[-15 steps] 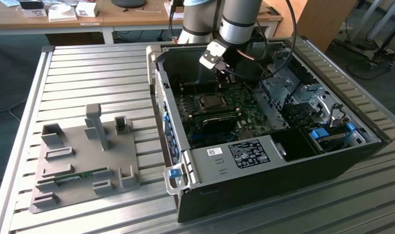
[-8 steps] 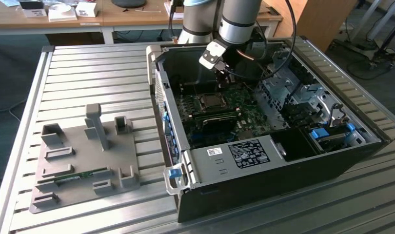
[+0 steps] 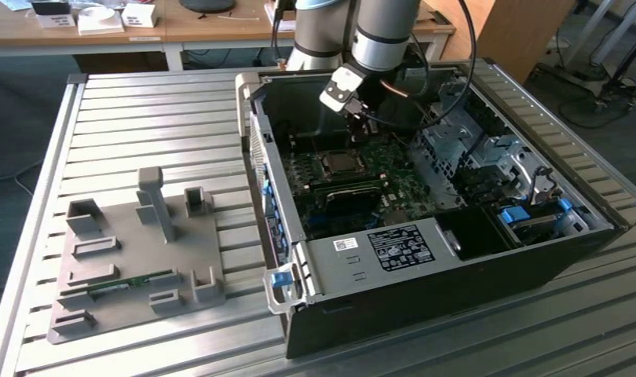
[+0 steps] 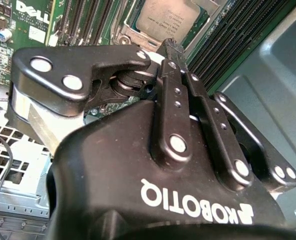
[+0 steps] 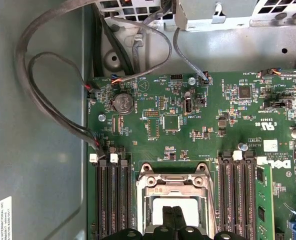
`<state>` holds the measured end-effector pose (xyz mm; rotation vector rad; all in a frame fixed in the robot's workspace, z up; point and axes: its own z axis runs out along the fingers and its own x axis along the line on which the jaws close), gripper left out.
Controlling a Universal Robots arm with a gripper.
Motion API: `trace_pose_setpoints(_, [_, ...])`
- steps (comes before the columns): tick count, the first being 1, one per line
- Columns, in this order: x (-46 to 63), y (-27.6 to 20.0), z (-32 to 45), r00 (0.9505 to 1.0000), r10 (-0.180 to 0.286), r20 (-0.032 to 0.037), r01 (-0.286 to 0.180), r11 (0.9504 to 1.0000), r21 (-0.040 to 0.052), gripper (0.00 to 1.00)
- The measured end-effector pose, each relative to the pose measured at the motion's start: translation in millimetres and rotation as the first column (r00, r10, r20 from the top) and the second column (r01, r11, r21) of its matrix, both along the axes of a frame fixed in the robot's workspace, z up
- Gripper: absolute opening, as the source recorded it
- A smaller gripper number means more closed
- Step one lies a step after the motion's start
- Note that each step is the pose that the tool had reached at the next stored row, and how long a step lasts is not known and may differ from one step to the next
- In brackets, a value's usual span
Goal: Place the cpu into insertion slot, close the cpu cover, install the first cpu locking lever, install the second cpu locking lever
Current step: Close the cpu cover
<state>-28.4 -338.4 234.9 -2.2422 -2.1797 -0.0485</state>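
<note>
1 cpu, 1 cpu cover.

A black, open desktop computer case lies on a ribbed aluminium table, with a blue plastic latch at its near corner. Inside is a green motherboard with a round silver coin battery and black memory slots. On the exterior view's left, a grey plastic fixture block holds a thin green memory stick. A wooden desk stands behind
</note>
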Motion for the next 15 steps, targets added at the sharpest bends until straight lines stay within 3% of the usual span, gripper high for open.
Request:
trace_pose_setpoints(8, [-0.9, -0.1, -0.4, 0.9958, 0.091, 0.0000, -0.091, 0.9958, 0.0001, 0.11])
trace_pose_setpoints(11, [-0.9, -0.1, -0.5, 0.9897, 0.143, 0.0000, -0.143, 0.9897, 0.0001, 0.11])
trace_pose_setpoints(15, [-0.9, -0.1, -0.7, 0.9768, 0.214, 0.0000, -0.214, 0.9768, 0.0001, 0.11])
